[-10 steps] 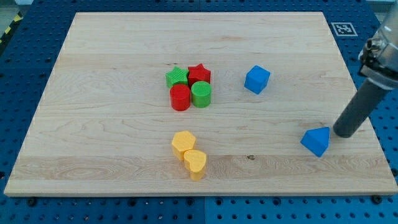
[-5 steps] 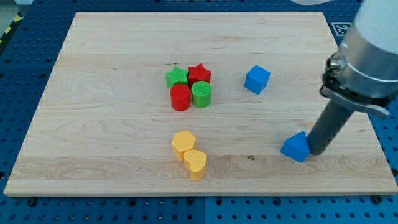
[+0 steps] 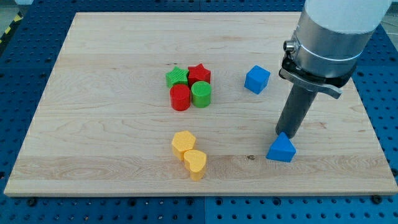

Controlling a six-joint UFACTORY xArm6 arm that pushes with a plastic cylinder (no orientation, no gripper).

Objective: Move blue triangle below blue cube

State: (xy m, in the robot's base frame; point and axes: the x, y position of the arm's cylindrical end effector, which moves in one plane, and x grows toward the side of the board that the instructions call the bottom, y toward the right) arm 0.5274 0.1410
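Observation:
The blue triangle (image 3: pixel 281 149) lies on the wooden board (image 3: pixel 112 56) toward the view's bottom right. The blue cube (image 3: pixel 257 79) sits above it and a little to the left, well apart from it. My tip (image 3: pixel 283 134) stands right at the triangle's upper edge, touching or nearly touching it. The dark rod rises from there to the arm's grey body at the view's top right.
A tight cluster near the board's middle holds a green star (image 3: pixel 177 76), a red star (image 3: pixel 199 73), a red cylinder (image 3: pixel 180 98) and a green cylinder (image 3: pixel 201 94). Below it lie a yellow hexagon (image 3: pixel 183 142) and a yellow heart (image 3: pixel 195 163), touching.
My tip has moved leftward across the board's right side and pushed the blue triangle to the left. The tip now stands above the triangle instead of to its right. Other blocks have not moved.

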